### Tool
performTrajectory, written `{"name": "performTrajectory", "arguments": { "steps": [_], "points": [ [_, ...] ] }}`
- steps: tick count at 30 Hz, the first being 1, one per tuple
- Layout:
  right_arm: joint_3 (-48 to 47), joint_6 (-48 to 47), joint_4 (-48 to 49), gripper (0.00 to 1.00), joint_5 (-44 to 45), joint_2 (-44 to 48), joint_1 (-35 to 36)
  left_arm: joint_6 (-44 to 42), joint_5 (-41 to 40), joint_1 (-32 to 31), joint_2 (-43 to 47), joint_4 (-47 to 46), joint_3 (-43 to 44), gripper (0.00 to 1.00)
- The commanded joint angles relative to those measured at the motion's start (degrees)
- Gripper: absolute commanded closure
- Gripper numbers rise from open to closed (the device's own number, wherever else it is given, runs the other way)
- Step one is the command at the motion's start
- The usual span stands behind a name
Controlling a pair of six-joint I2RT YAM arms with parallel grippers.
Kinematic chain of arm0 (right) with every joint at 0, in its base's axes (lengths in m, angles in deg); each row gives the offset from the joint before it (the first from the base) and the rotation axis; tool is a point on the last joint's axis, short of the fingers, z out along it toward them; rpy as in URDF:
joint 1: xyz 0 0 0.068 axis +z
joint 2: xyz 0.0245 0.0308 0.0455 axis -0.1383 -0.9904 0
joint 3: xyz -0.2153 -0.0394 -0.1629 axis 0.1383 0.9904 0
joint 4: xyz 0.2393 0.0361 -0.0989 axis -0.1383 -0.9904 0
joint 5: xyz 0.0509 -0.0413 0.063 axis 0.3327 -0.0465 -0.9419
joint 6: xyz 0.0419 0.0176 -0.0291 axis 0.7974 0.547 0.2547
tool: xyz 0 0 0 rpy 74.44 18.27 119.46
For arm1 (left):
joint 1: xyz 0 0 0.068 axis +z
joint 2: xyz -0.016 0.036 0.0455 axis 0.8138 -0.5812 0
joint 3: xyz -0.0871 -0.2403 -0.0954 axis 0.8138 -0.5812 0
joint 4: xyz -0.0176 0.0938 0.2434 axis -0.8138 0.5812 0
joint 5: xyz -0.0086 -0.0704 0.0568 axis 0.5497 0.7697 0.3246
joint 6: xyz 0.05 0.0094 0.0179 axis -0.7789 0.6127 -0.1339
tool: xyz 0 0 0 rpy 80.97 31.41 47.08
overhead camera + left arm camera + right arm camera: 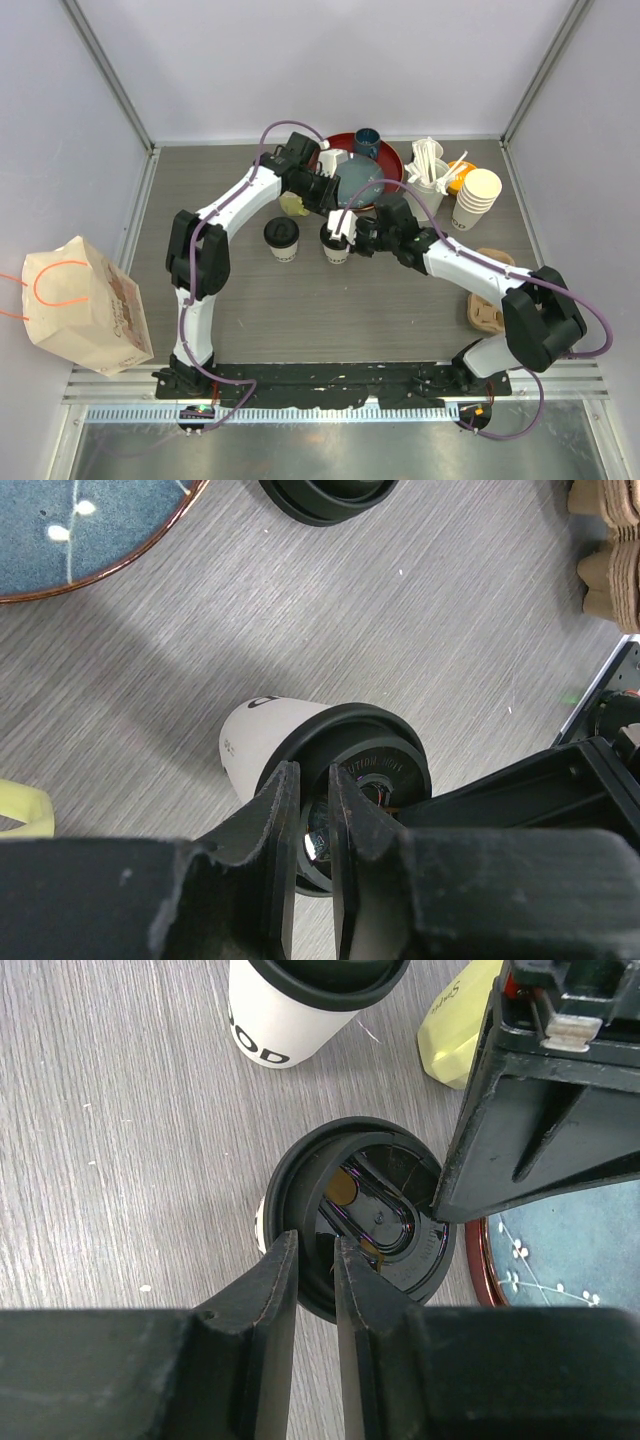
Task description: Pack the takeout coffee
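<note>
Directly under grippers (313,777) (317,1242) (rim (290,1175) straddled): cup (255,740).

Left hand (314,780) and right hand (316,1245) face each other, both pinched nearly closed.

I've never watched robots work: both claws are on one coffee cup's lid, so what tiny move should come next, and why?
Probably a slight opening of both grippers together, to release the lid. The left gripper and right gripper pinch opposite sides of the lid on one cup, so uneven pulling could pop it; the carrier sits to the right.
</note>
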Motion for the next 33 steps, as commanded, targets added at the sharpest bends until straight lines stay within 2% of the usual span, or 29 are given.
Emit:
{"name": "performTrajectory", "arguments": {
  "steps": [1,6,8,14,20,23,28,31,33],
  "points": [
    [3.5,0.7,-7.7,0.79,7.9,-3.3,-0.6,-1.8,-3.4,-0.8,-0.6,6.0,-2.5,0.81],
    [3.3,1.5,-6.7,0.77,5.9,-1.9,-0.6,-2.2,-3.0,-0.8,1.0,6.4,-0.4,0.81],
    [2.0,2.8,-6.3,0.72,5.0,-1.5,-0.6,-2.0,-1.7,-0.8,2.2,5.7,0.5,0.79],
    [-0.6,6.8,-3.1,0.60,3.0,1.6,-0.4,-1.6,-1.0,-0.7,3.0,5.0,3.9,0.68],
    [-2.7,8.5,-2.6,0.55,-0.4,4.6,-0.4,-0.4,-0.1,-0.3,4.0,3.4,5.7,0.54],
    [-3.5,8.8,-2.2,0.53,-0.6,5.5,-0.4,-0.7,-0.2,-0.2,4.2,3.7,7.4,0.51],
    [-5.9,9.7,-3.0,0.47,-0.3,6.0,-0.4,-0.9,-1.7,0.4,3.3,5.2,9.6,0.48],
    [-8.2,10.9,-3.8,0.46,0.1,6.1,-0.4,-0.9,-2.1,1.0,3.2,5.7,10.2,0.48],
    [-9.8,14.9,-3.7,0.45,2.3,6.8,-0.5,-1.0,-2.0,1.4,3.6,6.3,10.6,0.48]
  ]
}}
